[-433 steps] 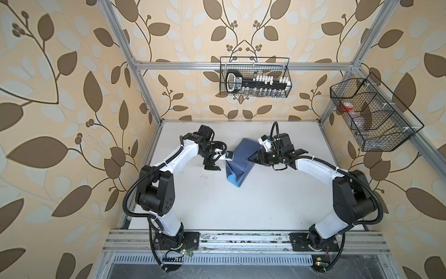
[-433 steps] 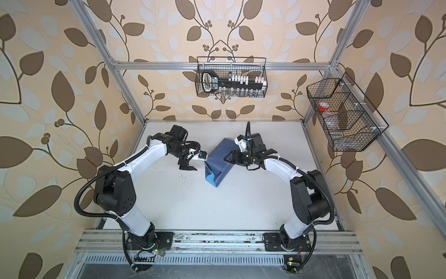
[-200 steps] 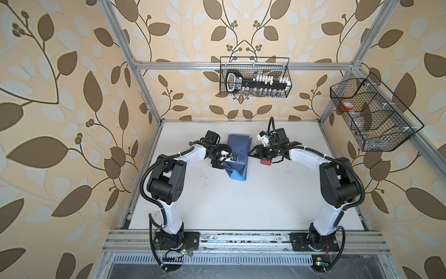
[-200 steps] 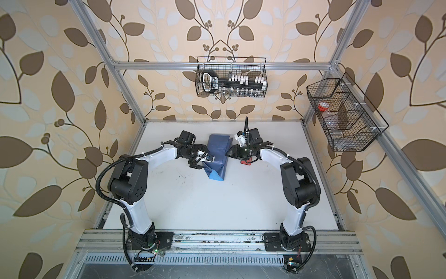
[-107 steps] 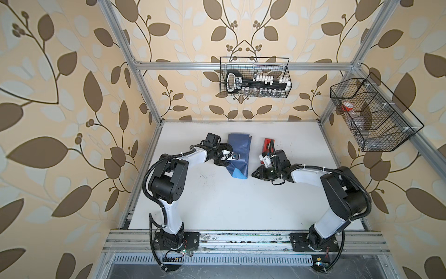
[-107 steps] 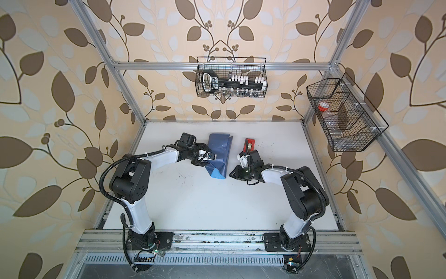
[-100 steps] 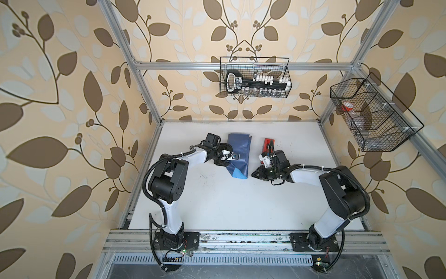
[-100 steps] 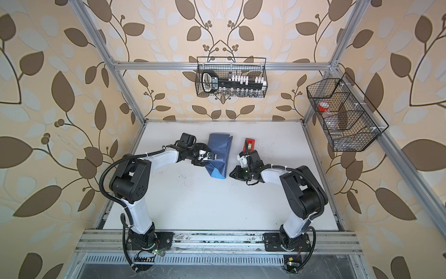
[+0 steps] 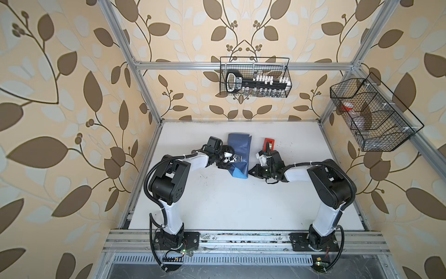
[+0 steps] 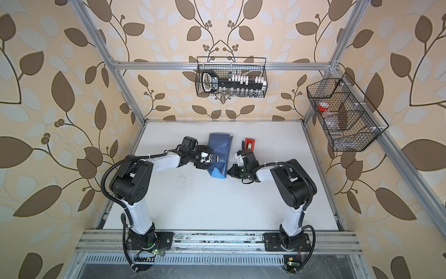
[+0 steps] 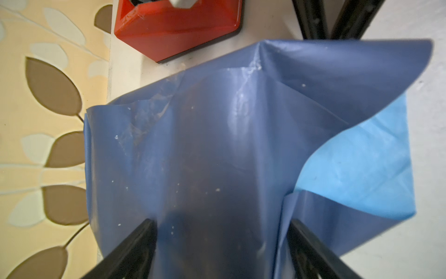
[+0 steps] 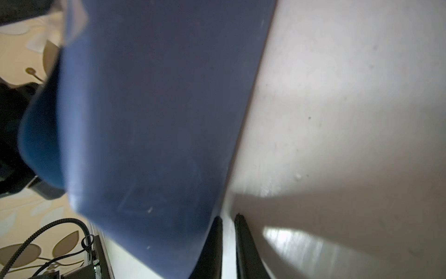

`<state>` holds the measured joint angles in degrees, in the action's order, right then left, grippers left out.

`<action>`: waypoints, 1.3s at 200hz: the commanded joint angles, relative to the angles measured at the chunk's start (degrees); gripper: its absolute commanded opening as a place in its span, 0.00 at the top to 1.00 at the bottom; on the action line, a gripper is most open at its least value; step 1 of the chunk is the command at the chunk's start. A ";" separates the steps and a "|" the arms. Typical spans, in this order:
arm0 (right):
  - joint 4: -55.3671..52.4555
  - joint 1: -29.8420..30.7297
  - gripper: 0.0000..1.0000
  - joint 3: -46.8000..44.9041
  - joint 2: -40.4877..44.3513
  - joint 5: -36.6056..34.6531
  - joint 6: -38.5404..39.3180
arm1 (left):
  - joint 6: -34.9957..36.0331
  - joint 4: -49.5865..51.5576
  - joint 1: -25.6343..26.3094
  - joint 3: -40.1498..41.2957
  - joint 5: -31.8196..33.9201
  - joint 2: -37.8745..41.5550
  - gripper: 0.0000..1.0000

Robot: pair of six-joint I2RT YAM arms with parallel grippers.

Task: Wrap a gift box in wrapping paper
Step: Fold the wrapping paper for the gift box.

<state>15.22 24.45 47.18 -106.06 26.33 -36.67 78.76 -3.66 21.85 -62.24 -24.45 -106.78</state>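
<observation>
The wrapping paper (image 9: 241, 149) (image 10: 220, 149) lies folded into a long slate-blue parcel at the back middle of the table. A light-blue corner (image 9: 239, 174) sticks out at its near end. The gift box is hidden inside; only a dark bulk shows through the paper (image 11: 217, 145). My left gripper (image 9: 231, 160) (image 11: 222, 224) comes in from the left, its fingers (image 11: 137, 244) wide apart and pressed against both sides of that bulk. My right gripper (image 9: 251, 170) (image 12: 228, 216) sits low on the table by the parcel's near right edge (image 12: 156, 108), shut, with nothing visible between its fingers.
A red tape dispenser (image 9: 268, 142) (image 11: 178, 31) stands just right of the parcel, behind my right wrist. Wire baskets hang on the back wall (image 9: 254, 77) and the right wall (image 9: 369, 116). The white table (image 9: 229, 205) stretches toward the front rail.
My right gripper came down to the table by the parcel's near right edge and closed. The left gripper came down onto the parcel, which has turned from slanted to nearly straight.
</observation>
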 commanded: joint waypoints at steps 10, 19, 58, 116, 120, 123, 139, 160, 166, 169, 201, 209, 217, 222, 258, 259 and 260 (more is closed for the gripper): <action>2.44 1.14 0.88 2.24 -1.81 0.24 -0.74 | -3.39 3.84 0.94 2.11 2.75 -1.63 0.17; 2.53 1.45 0.88 3.03 -2.22 0.71 -1.00 | -3.06 3.60 1.15 2.52 2.87 -1.64 0.18; 3.13 2.77 0.89 6.39 -2.77 1.54 -1.73 | -4.19 0.53 1.61 4.19 3.97 -1.75 0.16; 7.28 3.28 0.90 6.43 -5.65 -0.58 -3.46 | -4.15 0.27 1.77 5.45 4.06 -1.08 0.14; 8.06 3.32 0.90 6.03 -5.77 -0.92 -3.77 | -4.21 0.32 1.80 5.46 4.09 -0.92 0.14; 8.70 3.33 0.90 5.69 -5.86 -1.14 -4.08 | -4.37 0.32 1.80 5.46 4.14 -0.82 0.14; 11.22 3.32 0.90 4.81 -5.99 -1.96 -4.56 | -5.39 0.41 1.74 5.11 4.29 -0.78 0.15; 13.54 3.58 0.90 4.14 -5.97 -3.31 -4.85 | -4.86 0.56 1.80 5.46 3.46 -0.75 0.15; 14.08 3.63 0.90 3.83 -5.86 -3.66 -5.09 | -4.62 0.88 1.80 5.46 3.36 -0.61 0.15; 14.39 3.60 0.90 3.68 -5.84 -3.85 -5.19 | -4.65 1.01 1.80 5.39 3.35 -0.50 0.15; 17.87 4.19 0.90 1.34 -6.21 -6.68 -5.48 | -5.31 2.36 1.88 4.27 2.53 -0.45 0.15; 18.74 4.34 0.90 0.67 -6.94 -7.15 -6.18 | -4.97 2.96 1.88 4.15 2.30 -0.28 0.15; 19.65 4.38 0.90 0.27 -7.83 -7.16 -6.95 | -5.38 3.58 1.96 3.69 2.30 -0.05 0.15; 19.96 4.38 0.90 0.20 -8.26 -7.18 -7.18 | -6.25 3.66 1.96 3.35 2.22 0.08 0.15; 21.11 4.39 0.90 -0.36 -11.71 -6.58 -8.59 | -7.83 4.39 1.97 2.43 1.94 0.12 0.15; 21.18 4.43 0.90 -0.39 -11.71 -6.57 -8.68 | -7.88 4.42 1.97 2.41 1.94 0.15 0.15; 21.13 4.45 0.90 -0.40 -11.67 -6.51 -8.82 | -7.90 4.48 1.97 2.40 1.95 0.11 0.15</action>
<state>35.27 28.67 48.21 -114.83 21.61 -43.33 73.25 -8.82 23.07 -60.29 -21.74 -106.76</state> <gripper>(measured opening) 0.102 0.850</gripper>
